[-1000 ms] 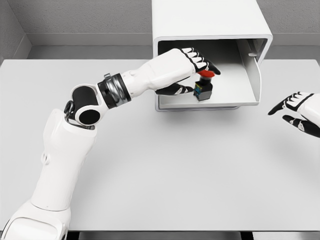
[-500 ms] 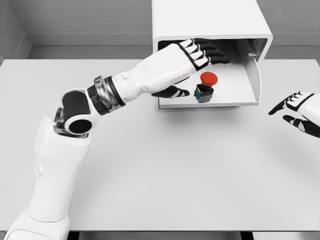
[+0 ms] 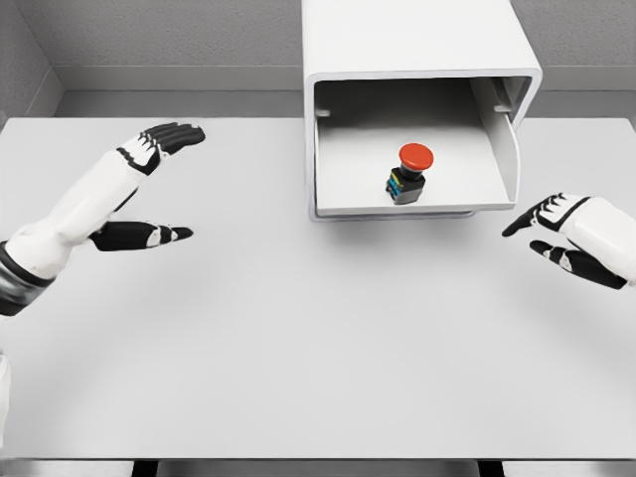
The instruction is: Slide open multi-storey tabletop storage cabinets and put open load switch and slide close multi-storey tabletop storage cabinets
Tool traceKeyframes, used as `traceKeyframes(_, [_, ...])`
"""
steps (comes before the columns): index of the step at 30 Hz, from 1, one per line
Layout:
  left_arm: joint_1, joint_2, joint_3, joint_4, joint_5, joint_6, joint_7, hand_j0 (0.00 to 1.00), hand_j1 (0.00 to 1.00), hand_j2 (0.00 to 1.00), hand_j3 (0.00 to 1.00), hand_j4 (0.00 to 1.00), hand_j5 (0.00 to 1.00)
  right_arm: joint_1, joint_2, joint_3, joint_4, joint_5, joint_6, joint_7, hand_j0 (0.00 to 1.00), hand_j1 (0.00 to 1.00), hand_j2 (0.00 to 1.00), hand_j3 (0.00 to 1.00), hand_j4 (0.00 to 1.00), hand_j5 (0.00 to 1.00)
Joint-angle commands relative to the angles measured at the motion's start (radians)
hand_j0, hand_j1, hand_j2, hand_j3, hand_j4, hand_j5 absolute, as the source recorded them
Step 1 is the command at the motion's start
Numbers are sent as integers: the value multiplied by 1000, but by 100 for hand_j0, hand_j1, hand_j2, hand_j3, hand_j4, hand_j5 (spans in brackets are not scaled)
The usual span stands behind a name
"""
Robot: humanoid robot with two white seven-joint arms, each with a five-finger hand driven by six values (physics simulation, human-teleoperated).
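Observation:
The white storage cabinet (image 3: 417, 45) stands at the back of the table with its drawer (image 3: 497, 194) slid out toward me. Inside the drawer stands the load switch (image 3: 408, 174), a small black body with a red round button on top, upright and untouched. My left hand (image 3: 159, 184) hovers over the table far to the left of the cabinet, fingers spread, holding nothing. My right hand (image 3: 542, 231) sits just right of the drawer's front corner, fingers relaxed and empty.
The white table (image 3: 318, 348) stretches wide in front of the cabinet. Grey walls close off the back and left. The drawer's right side panel (image 3: 507, 149) juts forward near my right hand.
My left hand has let go of the switch, pulled out of the drawer and swung far left. The right hand has shifted a little left toward the drawer.

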Motion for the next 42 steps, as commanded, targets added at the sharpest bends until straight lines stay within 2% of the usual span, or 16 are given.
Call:
traceKeyframes(1, [5, 43, 166, 97, 65, 4, 1, 100, 100, 100, 100, 100, 100, -5, 26, 37, 0, -4, 1, 0, 58, 58, 58, 58, 58, 58])
traceKeyframes(2, [9, 42, 192, 157, 65, 4, 1, 100, 100, 100, 100, 100, 100, -23, 29, 57, 0, -4, 1, 0, 58, 58, 58, 58, 58, 58])
traceKeyframes(6, [14, 39, 194, 271, 64, 4, 1, 100, 100, 100, 100, 100, 100, -31, 30, 62, 0, -4, 1, 0, 58, 58, 58, 58, 58, 58])
traceKeyframes(10, [14, 28, 186, 312, 53, 4, 1, 100, 100, 100, 100, 100, 100, -40, 37, 65, 1, -3, 1, 0, 58, 58, 58, 58, 58, 58])
traceKeyframes(16, [14, 9, 186, 329, 49, 4, 1, 100, 100, 100, 100, 100, 100, -101, 38, 106, 7, 2, 1, 1, 58, 58, 58, 58, 58, 58])
traceKeyframes(24, [17, 8, 186, 334, 47, 4, 1, 100, 100, 100, 100, 100, 100, -109, 66, 122, 23, 33, 1, 1, 59, 59, 59, 59, 59, 59])
traceKeyframes(33, [17, 8, 186, 334, 49, 4, 1, 100, 100, 100, 100, 100, 100, -166, 69, 137, 69, 33, 1, 3, 59, 59, 59, 59, 59, 59])
traceKeyframes(42, [20, 8, 186, 334, 49, 4, 1, 100, 100, 100, 100, 100, 100, -192, 61, 126, 62, 20, 1, 0, 60, 60, 60, 60, 60, 60])
